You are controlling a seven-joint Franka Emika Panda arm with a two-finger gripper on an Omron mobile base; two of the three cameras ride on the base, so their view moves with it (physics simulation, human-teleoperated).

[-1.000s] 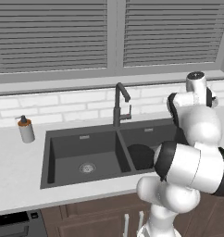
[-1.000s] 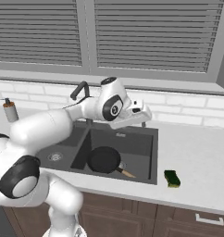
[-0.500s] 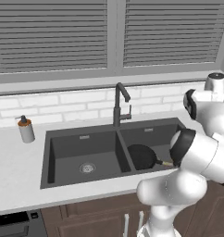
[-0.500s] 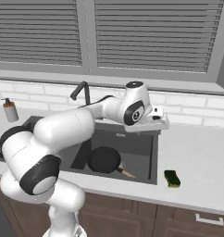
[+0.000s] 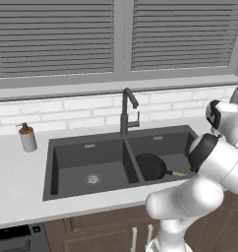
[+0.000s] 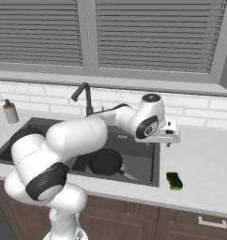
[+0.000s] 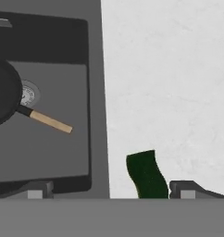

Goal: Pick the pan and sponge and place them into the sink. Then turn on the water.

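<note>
Below the pincer (image 6: 169, 142), slightly toward the front edge of the surface (image 6: 204, 164), lies the sponge (image 6: 174, 181), not yet picked up. Pincer hangs above it, jaws wide apart, nothing held. Pan (image 6: 106, 161) already sits in the right basin of the sink (image 6: 153, 176), off to the pincer's left and lower, handle pointing toward the sponge side. Faucet (image 6: 84, 96) farther left, no stream visible at its spout. Judged: first item done; sponge transfer and turning on water both remain
</note>
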